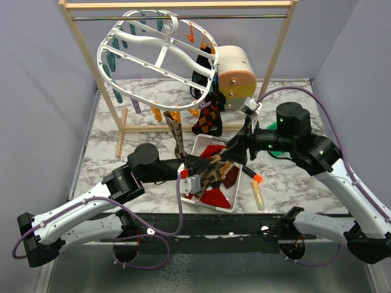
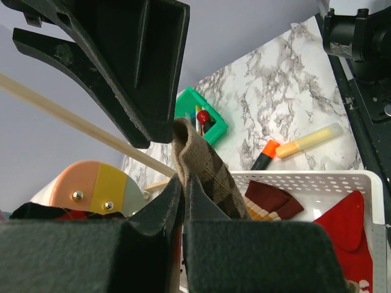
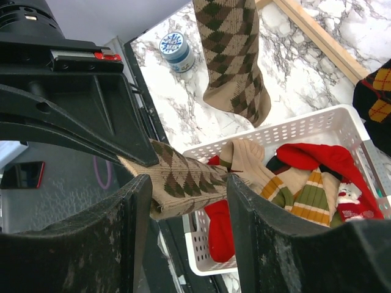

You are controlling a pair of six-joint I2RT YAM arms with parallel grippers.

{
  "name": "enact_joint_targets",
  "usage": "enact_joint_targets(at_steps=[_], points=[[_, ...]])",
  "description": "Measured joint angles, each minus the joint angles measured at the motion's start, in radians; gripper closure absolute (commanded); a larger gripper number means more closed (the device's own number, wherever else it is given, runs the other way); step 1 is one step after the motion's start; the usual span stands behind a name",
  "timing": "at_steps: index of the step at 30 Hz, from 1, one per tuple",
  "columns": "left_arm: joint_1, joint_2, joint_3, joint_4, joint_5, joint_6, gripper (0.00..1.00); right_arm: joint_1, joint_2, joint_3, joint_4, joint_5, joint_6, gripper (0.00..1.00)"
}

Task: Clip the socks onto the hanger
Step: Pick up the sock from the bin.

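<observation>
Left gripper (image 2: 183, 189): clenched on tan argyle sock (image 2: 208, 177), above basket (image 2: 342, 178).
Right gripper (image 3: 189, 183): released, fingers (image 3: 91, 244) either side of that sock.

Both arms are reaching to the frame centre; the left gripper (image 1: 204, 165) is pinching a tan sock (image 2: 204, 177), and the right gripper (image 1: 225, 157) is gaping.
</observation>
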Motion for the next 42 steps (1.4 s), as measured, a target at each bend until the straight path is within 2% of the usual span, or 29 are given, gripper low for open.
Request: enact_joint_targets(at_steps=[5, 17, 26, 36, 42], points=[[0.0, 0.0, 0.0, 0.0, -0.001, 0.0, 1.0, 0.0, 0.0, 0.0, -0.013, 0.0, 0.0, 0.45], [0.0, 0.0, 0.0, 0.003, -0.008, 0.003, 1.0, 0.0, -0.022, -0.018, -0.021, -0.019, 0.0, 0.39], [0.0, 0.006, 0.0, 0.008, -0.008, 0.003, 1.0, 0.0, -0.032, -0.021, -0.022, -0.029, 0.0, 0.4], [0.0, 0.007, 0.0, 0.008, -0.008, 0.003, 1.0, 0.0, 0.0, -0.043, -0.023, -0.003, 0.007, 0.62], [0.0, 0.013, 0.0, 0.021, -0.01, 0.007, 1.0, 0.0, 0.021, -0.047, -0.034, 0.0, 0.008, 0.87]])
